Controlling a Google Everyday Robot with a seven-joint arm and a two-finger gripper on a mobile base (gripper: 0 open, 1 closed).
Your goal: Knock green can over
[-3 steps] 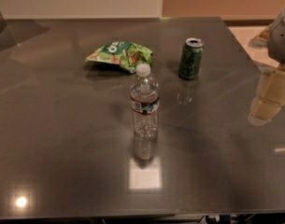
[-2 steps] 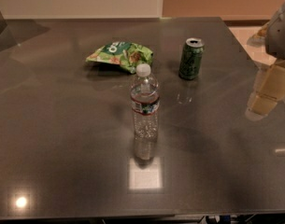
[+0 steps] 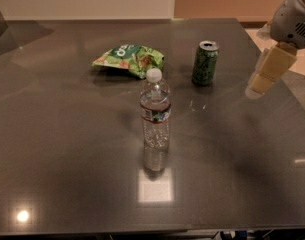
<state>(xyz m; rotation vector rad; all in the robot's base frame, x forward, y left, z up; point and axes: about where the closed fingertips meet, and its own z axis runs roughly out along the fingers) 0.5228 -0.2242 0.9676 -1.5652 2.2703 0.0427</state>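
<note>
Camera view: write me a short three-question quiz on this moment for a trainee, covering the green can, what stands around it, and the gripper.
1. True or false: the green can stands upright on the table.
2. Which thing stands nearest the camera? A) the green snack bag B) the clear water bottle C) the green can
3. Fill in: the gripper hovers on the ___ side of the picture, apart from the green can.
Key: 1 true; 2 B; 3 right.
</note>
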